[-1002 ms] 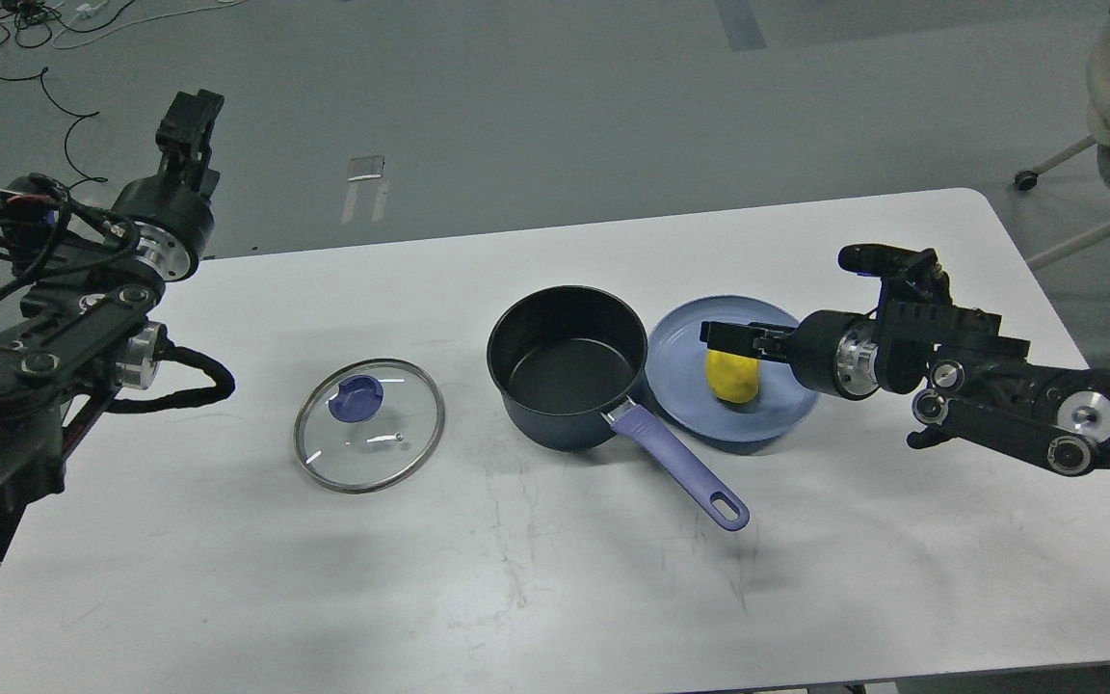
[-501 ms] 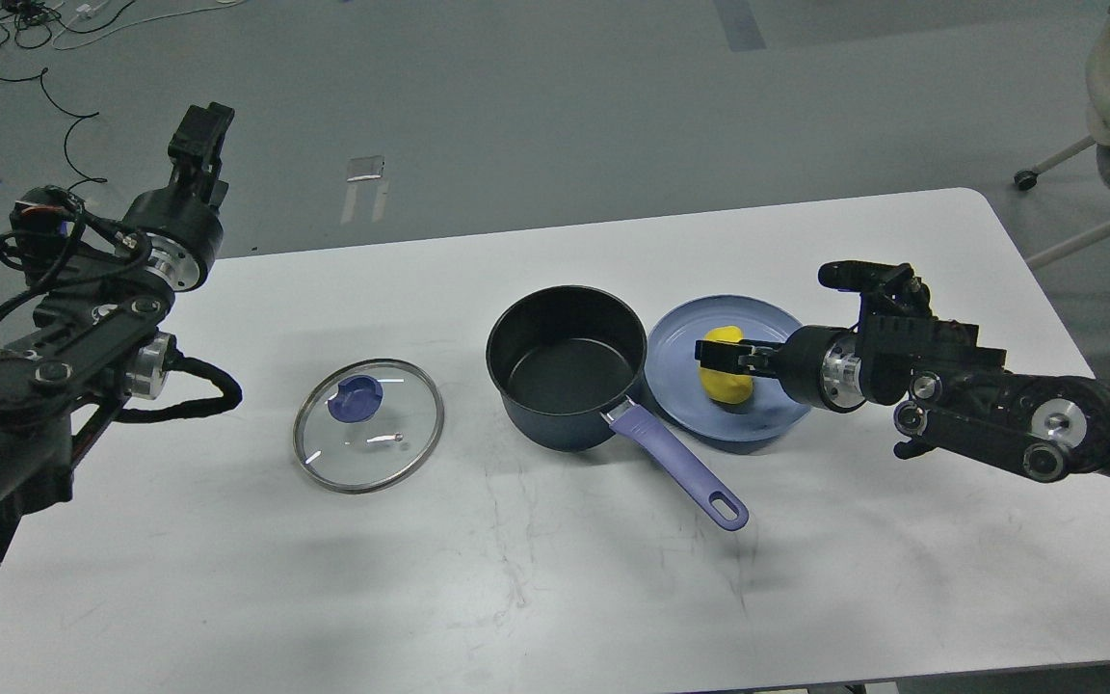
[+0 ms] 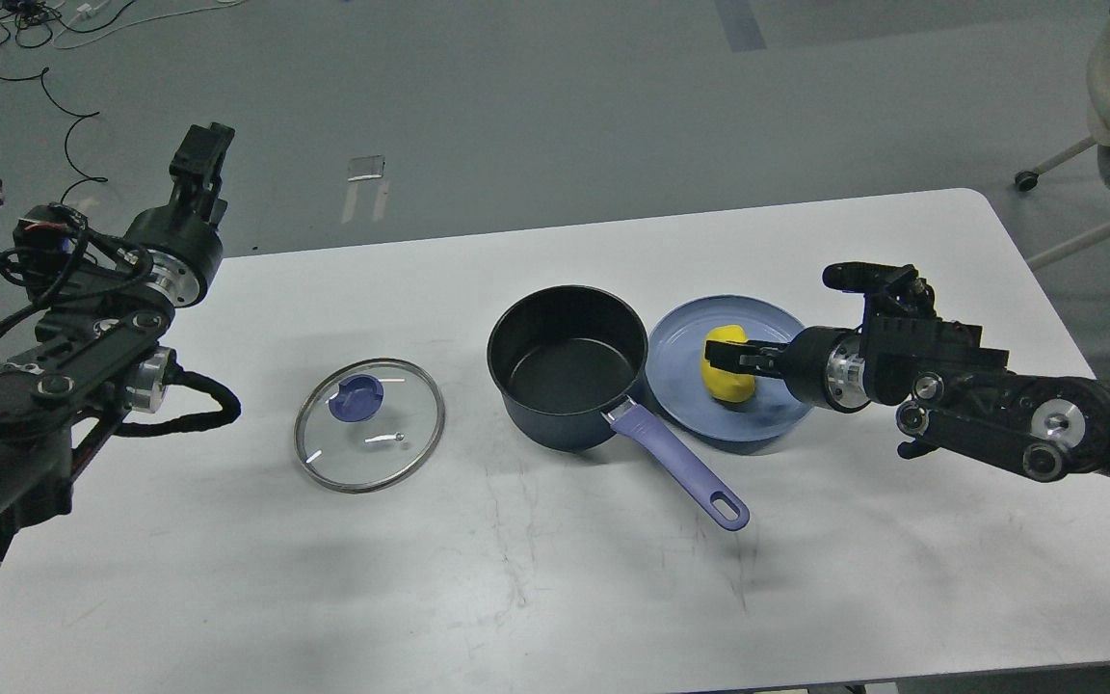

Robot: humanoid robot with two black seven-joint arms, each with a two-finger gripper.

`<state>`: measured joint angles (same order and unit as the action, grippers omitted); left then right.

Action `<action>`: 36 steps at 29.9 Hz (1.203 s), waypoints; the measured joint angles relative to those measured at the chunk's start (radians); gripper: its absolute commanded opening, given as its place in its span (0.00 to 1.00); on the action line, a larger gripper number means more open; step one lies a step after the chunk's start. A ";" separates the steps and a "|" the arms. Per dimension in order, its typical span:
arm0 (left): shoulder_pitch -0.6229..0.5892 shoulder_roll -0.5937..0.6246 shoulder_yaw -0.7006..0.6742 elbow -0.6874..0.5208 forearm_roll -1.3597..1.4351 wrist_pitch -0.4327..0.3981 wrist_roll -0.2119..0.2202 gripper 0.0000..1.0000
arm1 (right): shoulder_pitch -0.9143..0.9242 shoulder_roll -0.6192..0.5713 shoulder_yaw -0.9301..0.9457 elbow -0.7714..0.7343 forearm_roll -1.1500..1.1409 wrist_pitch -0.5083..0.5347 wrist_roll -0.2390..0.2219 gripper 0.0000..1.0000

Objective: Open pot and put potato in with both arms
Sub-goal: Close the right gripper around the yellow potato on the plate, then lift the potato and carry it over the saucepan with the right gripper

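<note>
The small navy saucepan point(image 3: 567, 366) stands open, its glass lid point(image 3: 369, 424) flat to its left, while the lumpy yellow potato point(image 3: 728, 376) waits on the blue plate point(image 3: 685, 405) just right, the right gripper point(image 3: 721, 355) at it, grip unclear; the left gripper point(image 3: 200, 162) is raised, its opening unreadable.

Both arms matte black, jointed links. Left arm point(image 3: 64, 357): silver joint rings, looped black cables, silver plug at 10 o'clock. Right arm point(image 3: 998, 405): silver wrist ring, round silver joint caps, small screws.
</note>
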<state>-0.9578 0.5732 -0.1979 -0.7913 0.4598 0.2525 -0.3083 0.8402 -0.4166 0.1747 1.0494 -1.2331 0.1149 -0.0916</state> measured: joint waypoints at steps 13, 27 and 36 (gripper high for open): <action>0.011 0.003 0.002 0.001 0.000 0.001 0.000 0.98 | 0.060 -0.006 -0.002 0.030 0.020 0.027 -0.053 0.25; 0.002 0.012 0.006 0.001 0.000 -0.001 0.000 0.98 | 0.241 0.064 0.010 0.125 0.168 0.024 -0.051 0.39; 0.002 0.040 0.002 -0.001 -0.002 -0.011 0.015 0.98 | 0.239 0.240 0.013 -0.014 0.170 0.021 -0.053 1.00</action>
<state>-0.9562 0.6128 -0.1963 -0.7918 0.4581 0.2411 -0.2935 1.0793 -0.1769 0.1880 1.0358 -1.0635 0.1354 -0.1447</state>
